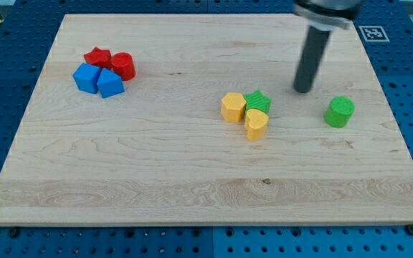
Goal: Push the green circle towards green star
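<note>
My tip, a bare rod holding nothing, stands between the green star and the green circle at the view's right, so pushing from here could drive the circle away.

Open surface lies between the green circle and the green star, a clean lane with nothing standing in it. My tip sits just above that lane, up and to the view's left of the circle, apart from both blocks. Behind the star it gets crowded: the yellow hexagon touches its left side, and the yellow heart-like block presses against it from below. Far off at the view's upper left, a tight huddle: red star, red cylinder, two blue blocks. The wide lower stretch is passable.
</note>
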